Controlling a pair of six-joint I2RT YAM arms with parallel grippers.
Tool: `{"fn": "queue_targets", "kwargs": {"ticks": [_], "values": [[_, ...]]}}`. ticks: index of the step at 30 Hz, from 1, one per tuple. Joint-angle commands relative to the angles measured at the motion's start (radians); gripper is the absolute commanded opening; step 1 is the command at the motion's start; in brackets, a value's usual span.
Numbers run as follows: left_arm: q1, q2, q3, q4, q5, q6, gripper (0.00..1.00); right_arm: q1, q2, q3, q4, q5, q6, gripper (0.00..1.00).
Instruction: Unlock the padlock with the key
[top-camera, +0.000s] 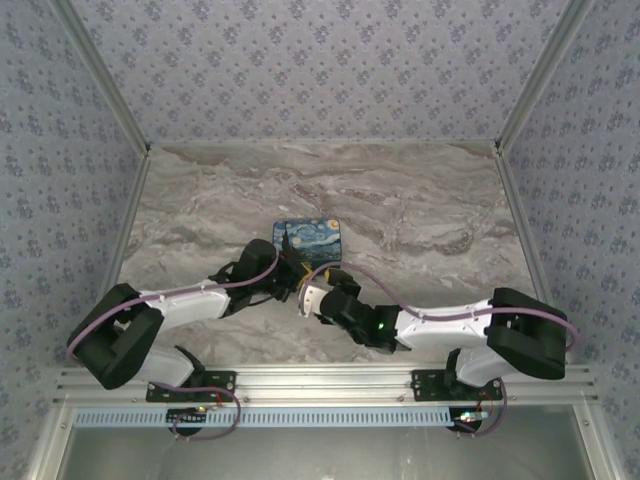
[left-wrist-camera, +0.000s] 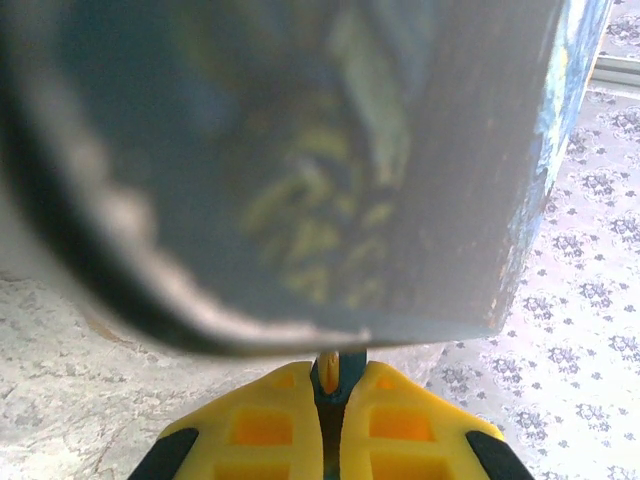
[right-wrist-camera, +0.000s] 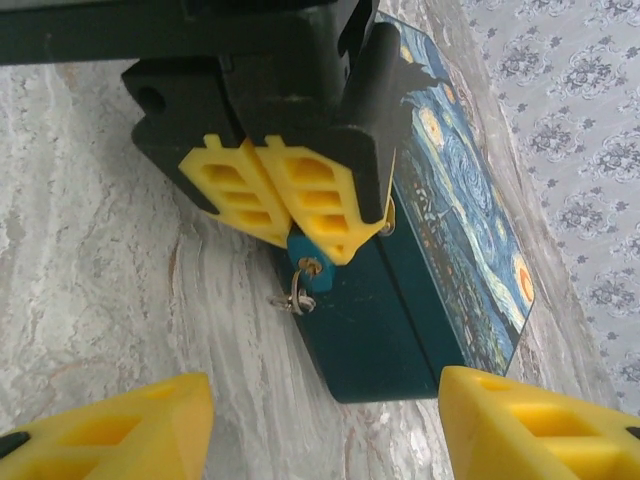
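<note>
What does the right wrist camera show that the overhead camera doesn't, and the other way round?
Right wrist camera, up close: the left gripper shut on a blue padlock with a key and a small metal ring, at the dark front of the starry-night box; the right gripper, its yellow fingers spread wide. Overhead camera: the whole left arm and right arm reaching in from a rail, with patterned walls around. Both: the box, the marble table and the left gripper.
</note>
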Motion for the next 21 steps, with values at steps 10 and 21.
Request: {"fn": "queue_targets", "kwargs": {"ticks": [10,21], "values": [[0.002,-0.036,0.039,0.004,0.029,0.002,0.00,-0.064,0.079,0.046,0.131,-0.075,-0.022,0.51],[0.001,-0.033,0.037,0.003,0.031,0.001,0.00,-0.082,0.135,0.069,0.179,-0.091,-0.015,0.37]]}}
